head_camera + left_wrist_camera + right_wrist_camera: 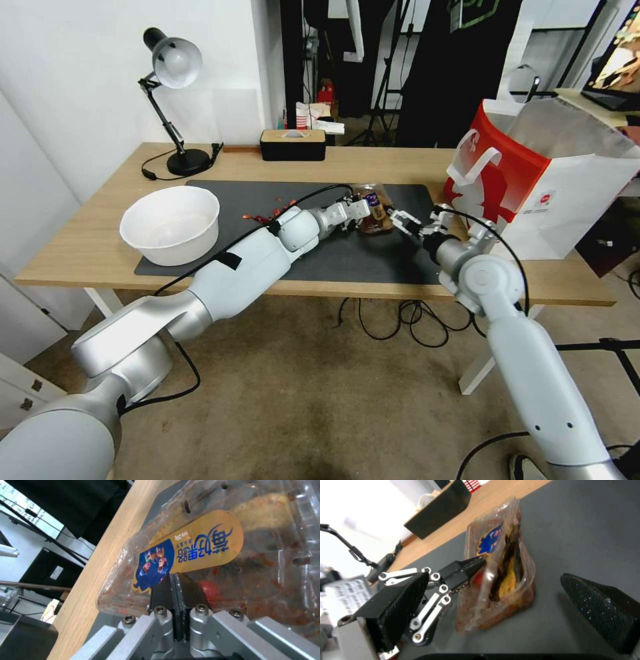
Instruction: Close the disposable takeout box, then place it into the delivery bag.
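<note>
**Clamshell pinned on the mat**

My left gripper [355,215], fingers pressed together, touches the disposable takeout box [375,210] mid-mat, left of the delivery bag [533,193]. My right gripper [408,223] waits spread wide beside it. Thin plastic may skid or spring open under uneven pressure.

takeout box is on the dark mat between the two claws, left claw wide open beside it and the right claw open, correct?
Not quite: the left claw is shut, its tips pressed together against the takeout box, as the left wrist view shows. The rest holds: the box lies on the dark mat between the claws, and the right claw is open.
</note>
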Controlling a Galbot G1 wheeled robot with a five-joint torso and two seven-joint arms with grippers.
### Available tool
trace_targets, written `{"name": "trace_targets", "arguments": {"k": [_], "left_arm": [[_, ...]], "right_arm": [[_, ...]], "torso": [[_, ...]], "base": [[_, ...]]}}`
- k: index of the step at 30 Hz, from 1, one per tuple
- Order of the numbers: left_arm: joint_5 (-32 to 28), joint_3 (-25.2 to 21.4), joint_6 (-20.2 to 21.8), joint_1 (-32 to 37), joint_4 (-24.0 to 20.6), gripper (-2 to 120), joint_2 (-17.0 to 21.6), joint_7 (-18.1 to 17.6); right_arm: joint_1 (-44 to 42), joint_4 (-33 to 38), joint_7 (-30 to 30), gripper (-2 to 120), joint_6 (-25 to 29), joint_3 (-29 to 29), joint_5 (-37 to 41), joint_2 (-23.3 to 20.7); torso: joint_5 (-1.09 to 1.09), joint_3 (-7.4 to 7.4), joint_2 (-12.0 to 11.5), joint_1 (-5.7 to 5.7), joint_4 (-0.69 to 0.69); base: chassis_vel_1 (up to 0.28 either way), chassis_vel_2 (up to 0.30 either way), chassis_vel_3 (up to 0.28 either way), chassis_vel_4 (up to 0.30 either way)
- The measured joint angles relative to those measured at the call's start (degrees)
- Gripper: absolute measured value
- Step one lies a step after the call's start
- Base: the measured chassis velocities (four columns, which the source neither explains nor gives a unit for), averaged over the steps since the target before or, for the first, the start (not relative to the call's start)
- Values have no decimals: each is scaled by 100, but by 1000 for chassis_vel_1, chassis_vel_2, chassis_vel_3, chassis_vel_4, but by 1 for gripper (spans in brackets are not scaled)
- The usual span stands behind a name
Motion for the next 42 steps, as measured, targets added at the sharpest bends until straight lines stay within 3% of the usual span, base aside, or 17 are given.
{"name": "trace_targets", "arguments": {"k": [25, 33, 36, 39, 42], "left_arm": [[-51, 37, 11, -21, -26, 0, 54, 4], [-174, 33, 24, -19, -37, 0, 69, 2], [-196, 30, 27, -9, -49, 0, 90, 0], [-203, 23, 28, 0, -57, 0, 98, -2], [-250, 3, 30, 56, -89, 0, 132, -13]], "right_arm": [[253, -462, -202, 96, 115, -246, -150, 73], [290, -541, -295, 71, 132, -282, -172, 87], [287, -569, -310, 56, 133, -288, -207, 98], [286, -574, -311, 51, 133, -288, -214, 106], [276, -605, -316, 26, 136, -290, -255, 160]], "torso": [[0, 0, 0, 1, 0], [0, 0, 0, 0, 0], [0, 0, 0, 0, -1], [0, 0, 0, 1, -1], [0, -2, 1, 0, 1]], "base": [[0, 0, 0, 0], [0, 0, 0, 0], [0, 0, 0, 0], [0, 0, 0, 0], [0, 0, 0, 0]]}}
